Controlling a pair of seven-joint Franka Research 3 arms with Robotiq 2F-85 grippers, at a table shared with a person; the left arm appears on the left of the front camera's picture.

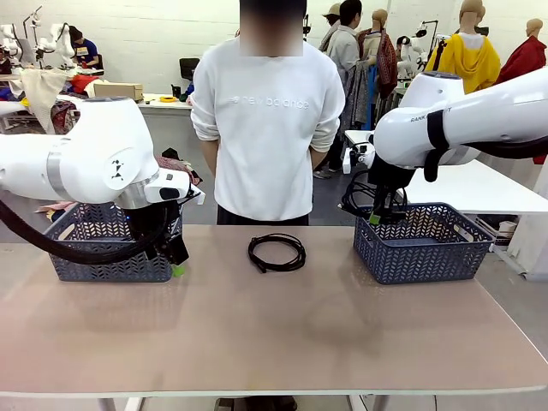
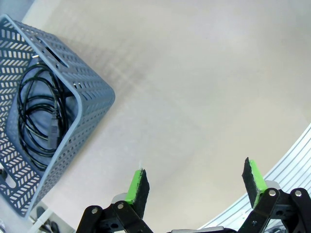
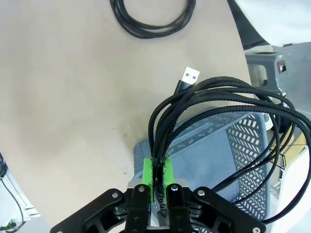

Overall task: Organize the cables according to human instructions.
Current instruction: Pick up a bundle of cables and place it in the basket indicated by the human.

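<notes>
One black cable [image 1: 276,253] lies coiled on the table's middle, near the far edge; the same coil [image 3: 153,22] appears at the top of the right wrist view. My right gripper [image 1: 375,218] [image 3: 158,177] is shut on a second coiled cable [image 1: 353,195] [image 3: 214,104], which hangs over the left rim of the right basket [image 1: 424,248] [image 3: 228,145]; its USB plug [image 3: 191,76] sticks out. My left gripper [image 1: 175,261] [image 2: 197,182] is open and holds nothing, just right of the left basket [image 1: 98,257] [image 2: 92,97]. Inside that basket lies a coiled cable [image 2: 39,116].
A person [image 1: 267,111] in a white sweatshirt stands at the far edge, behind the middle cable, arms behind the back. The blue-grey baskets sit at the table's far left and far right. The near half of the tabletop [image 1: 274,334] is bare.
</notes>
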